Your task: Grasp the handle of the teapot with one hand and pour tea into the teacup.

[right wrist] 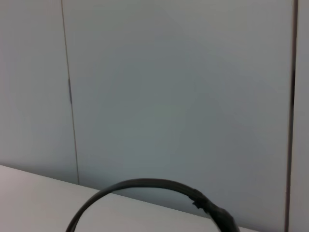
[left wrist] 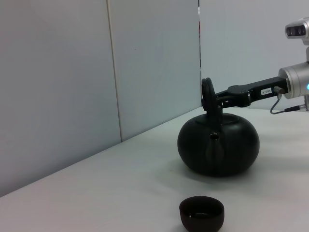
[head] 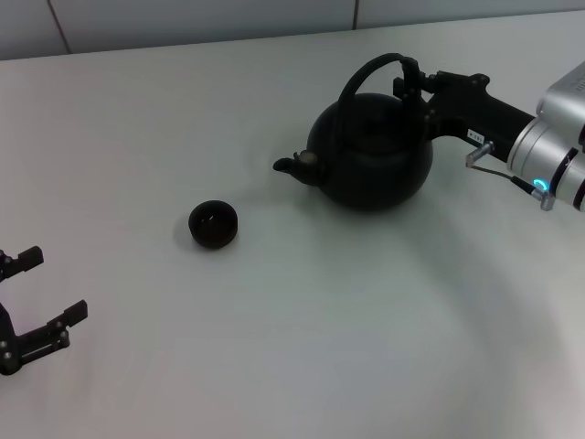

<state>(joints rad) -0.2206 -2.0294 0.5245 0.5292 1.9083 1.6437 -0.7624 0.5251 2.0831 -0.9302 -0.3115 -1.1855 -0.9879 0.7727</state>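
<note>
Left gripper [head: 37, 306] idles open between eight and nine o'clock; right gripper [head: 413, 84] meets the heavy-looking teapot's [head: 375, 155] rigid handle [head: 366, 73], grip unclear

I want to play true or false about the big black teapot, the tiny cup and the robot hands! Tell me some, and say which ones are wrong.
1. The large round matte-black teapot stands upright on the white table. True.
2. The tiny dark-brown handleless teacup sits beside the teapot's lid. False: it stands apart on the table, out in front of the spout.
3. The right gripper is at the teapot's tall arched black handle. True.
4. The left gripper holds the teacup. False: it is open and empty, near the table's edge.
5. The teapot's spout points toward the right arm. False: it points away from it, toward the cup's side.
</note>
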